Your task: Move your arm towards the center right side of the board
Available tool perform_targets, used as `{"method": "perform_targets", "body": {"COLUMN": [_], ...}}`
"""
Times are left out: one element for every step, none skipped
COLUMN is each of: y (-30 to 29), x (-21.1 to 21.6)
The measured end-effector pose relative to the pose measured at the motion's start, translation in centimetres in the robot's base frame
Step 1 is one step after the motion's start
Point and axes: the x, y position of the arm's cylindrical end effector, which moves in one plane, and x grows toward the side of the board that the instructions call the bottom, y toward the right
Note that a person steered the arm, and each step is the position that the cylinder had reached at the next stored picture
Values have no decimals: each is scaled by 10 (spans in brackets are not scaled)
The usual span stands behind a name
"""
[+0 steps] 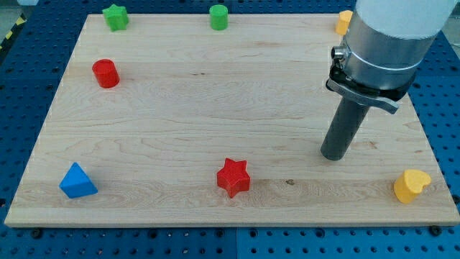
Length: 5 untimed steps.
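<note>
My tip [333, 155] rests on the wooden board [215, 108] at the view's right, a little below mid-height. The rod rises from it to the grey arm body at the view's top right. A yellow heart block [411, 185] lies to the lower right of the tip, near the board's bottom right corner. A red star block [233, 177] lies to the tip's lower left. A yellow block [343, 21] sits at the top right edge, partly hidden by the arm. The tip touches no block.
A green star block [115, 16] and a green cylinder [218, 16] sit along the top edge. A red cylinder [106, 73] stands at the left. A blue triangular block [77, 181] lies at the bottom left. A blue perforated table surrounds the board.
</note>
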Motion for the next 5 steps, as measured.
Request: {"method": "perform_targets", "body": {"y": [0, 0, 0, 20, 79], "x": [0, 0, 0, -8, -35]}}
